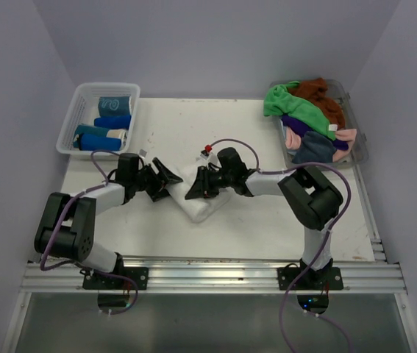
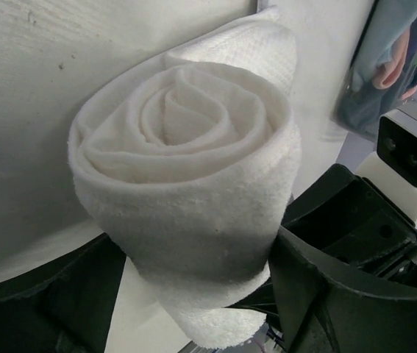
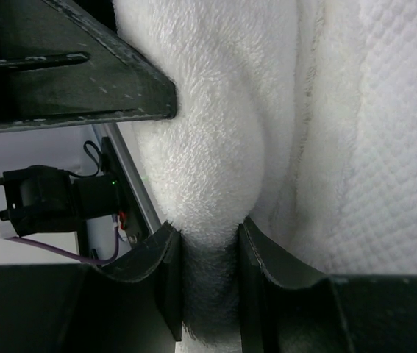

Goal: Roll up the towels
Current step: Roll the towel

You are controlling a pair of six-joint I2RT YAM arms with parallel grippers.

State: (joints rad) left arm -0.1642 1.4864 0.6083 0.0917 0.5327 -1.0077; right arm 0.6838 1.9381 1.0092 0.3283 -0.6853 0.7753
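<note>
A white towel [image 1: 204, 206] lies mid-table, rolled into a thick roll. The left wrist view shows its spiral end [image 2: 186, 147]. My left gripper [image 1: 170, 182] straddles that end, with both fingers closing on the roll's sides [image 2: 193, 246]. My right gripper [image 1: 193, 185] comes from the right and is shut on a fold of the same towel [image 3: 215, 132], pinched between its pads [image 3: 209, 257]. More loose towels sit in the clear tub: green [image 1: 289, 103], rust-brown [image 1: 322, 95], purple [image 1: 296, 125], pink [image 1: 348, 134], slate grey [image 1: 315, 147].
A white slotted basket [image 1: 83, 92] at the back left holds several rolled blue and teal towels [image 1: 109, 121]. The clear tub [image 1: 359, 151] stands at the back right. The two grippers are nearly touching over the roll. The table's metal rail runs along the near edge.
</note>
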